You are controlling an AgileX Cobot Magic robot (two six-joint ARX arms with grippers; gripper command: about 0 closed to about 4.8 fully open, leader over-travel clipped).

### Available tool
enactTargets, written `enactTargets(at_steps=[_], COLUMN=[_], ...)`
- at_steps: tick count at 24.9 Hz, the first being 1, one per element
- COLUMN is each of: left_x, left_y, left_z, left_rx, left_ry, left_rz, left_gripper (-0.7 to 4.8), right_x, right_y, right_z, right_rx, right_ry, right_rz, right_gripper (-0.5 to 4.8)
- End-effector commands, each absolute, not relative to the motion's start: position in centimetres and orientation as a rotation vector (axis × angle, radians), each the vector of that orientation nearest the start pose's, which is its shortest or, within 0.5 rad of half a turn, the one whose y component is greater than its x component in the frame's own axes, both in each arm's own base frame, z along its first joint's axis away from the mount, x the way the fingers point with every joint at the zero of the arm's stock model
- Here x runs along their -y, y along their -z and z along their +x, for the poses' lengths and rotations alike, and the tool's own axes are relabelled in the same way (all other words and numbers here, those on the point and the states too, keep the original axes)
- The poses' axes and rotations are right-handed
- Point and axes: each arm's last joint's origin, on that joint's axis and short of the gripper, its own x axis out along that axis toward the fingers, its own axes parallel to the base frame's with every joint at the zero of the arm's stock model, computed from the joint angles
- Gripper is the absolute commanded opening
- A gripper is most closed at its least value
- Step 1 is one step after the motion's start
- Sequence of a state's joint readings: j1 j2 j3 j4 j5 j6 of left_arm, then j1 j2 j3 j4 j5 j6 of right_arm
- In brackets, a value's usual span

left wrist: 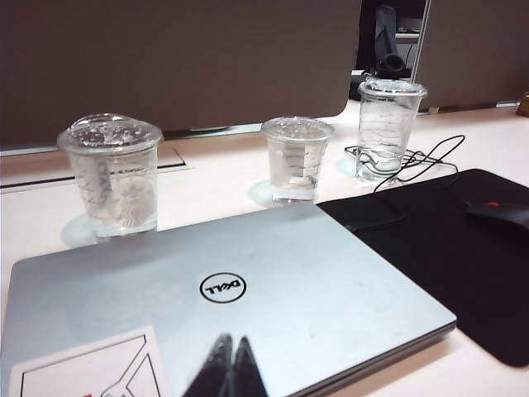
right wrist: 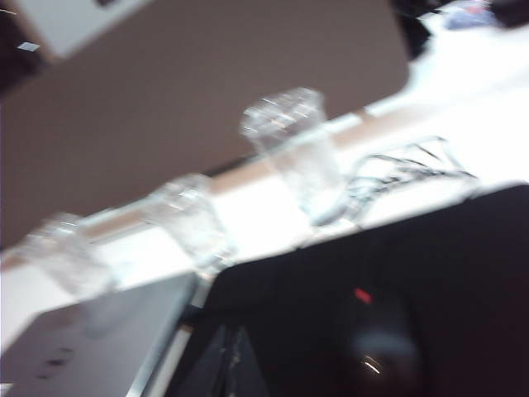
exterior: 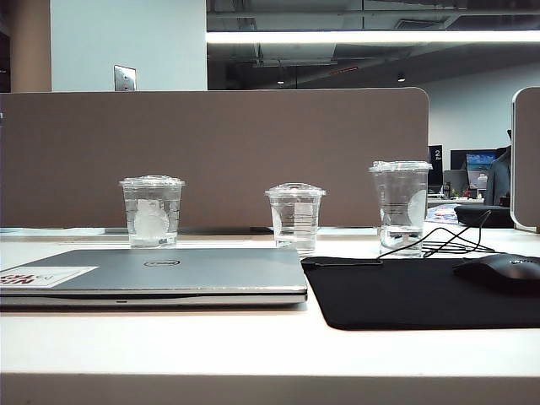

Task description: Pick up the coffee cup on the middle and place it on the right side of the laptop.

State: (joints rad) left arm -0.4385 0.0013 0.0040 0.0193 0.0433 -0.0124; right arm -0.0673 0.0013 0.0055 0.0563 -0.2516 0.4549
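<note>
The coffee cup (exterior: 295, 217) stands upright on the table (exterior: 253, 354) behind the closed laptop (exterior: 160, 276), between two other cups. The left gripper (left wrist: 229, 364) – fingertips together, cut off by the frame edge – hangs over the laptop. The right gripper (right wrist: 234, 364), blurred, looks closed over the black mat (right wrist: 397, 281).

The coffee cup (exterior: 294, 217) is set behind the laptop (exterior: 160, 274), between two other cups (exterior: 152, 211) (exterior: 400, 207). A mouse (exterior: 499, 272) is placed on the mat (exterior: 405, 295), right of the laptop. Both grippers (left wrist: 225, 360) (right wrist: 231, 364) are apparently held before them.
</note>
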Motion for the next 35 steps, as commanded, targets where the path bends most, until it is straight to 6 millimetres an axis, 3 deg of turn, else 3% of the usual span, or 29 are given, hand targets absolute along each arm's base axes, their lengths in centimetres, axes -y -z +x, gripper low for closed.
enactTargets(at_steps=[1,6,10,14,15,17,19,20,22,24,30,35], left_x=[4.3,4.2,4.3,4.3,4.3,4.3,4.3,4.3,4.3,4.3,4.3,4.3], left_y=[-16.1,-15.2,-15.8,-16.0,-15.9,-15.9,-15.9,-15.9,-15.9,-15.9,-15.9,-15.9], left_z=[8.7,8.7,8.7,8.7,8.7,8.7,8.7,8.7,8.7,8.7,8.7,8.7], left_rx=[-0.047,-0.139,-0.074,-0.06,-0.063,-0.068,-0.066,-0.067,-0.068,-0.068,-0.068,-0.068], left_ry=[0.484,0.483,0.487,0.487,0.488,0.487,0.488,0.488,0.488,0.488,0.488,0.488], left_rz=[0.001,0.019,0.007,0.004,0.004,0.005,0.005,0.005,0.005,0.005,0.005,0.005], left_gripper=[-0.05,-0.05,-0.05,-0.05,-0.05,-0.05,-0.05,-0.05,-0.05,-0.05,-0.05,-0.05], right_x=[-0.2,-0.2,-0.4,-1.0,-1.3,-1.9,-2.7,-3.9,-4.9,-5.9,-8.4,-10.5], right_y=[-18.8,-21.7,-23.8,-24.9,-25.0,-25.1,-25.0,-24.6,-23.9,-23.2,-19.7,-15.6], right_z=[9.4,9.5,11.5,15.2,16.2,18.6,20.7,23.3,25.8,27.8,33.7,38.0], right_rx=[0.104,0.103,-0.002,-0.141,-0.167,-0.203,-0.217,-0.223,-0.237,-0.247,-0.245,-0.231], right_ry=[-0.257,-0.258,-0.338,-0.438,-0.456,-0.489,-0.525,-0.57,-0.6,-0.624,-0.668,-0.704], right_rz=[0.439,0.394,0.317,0.252,0.248,0.233,0.195,0.137,0.111,0.106,0.093,0.032], right_gripper=[0.0,0.0,0.0,0.05,0.39,1.64,2.4,2.83,3.45,4.79,4.79,4.79])
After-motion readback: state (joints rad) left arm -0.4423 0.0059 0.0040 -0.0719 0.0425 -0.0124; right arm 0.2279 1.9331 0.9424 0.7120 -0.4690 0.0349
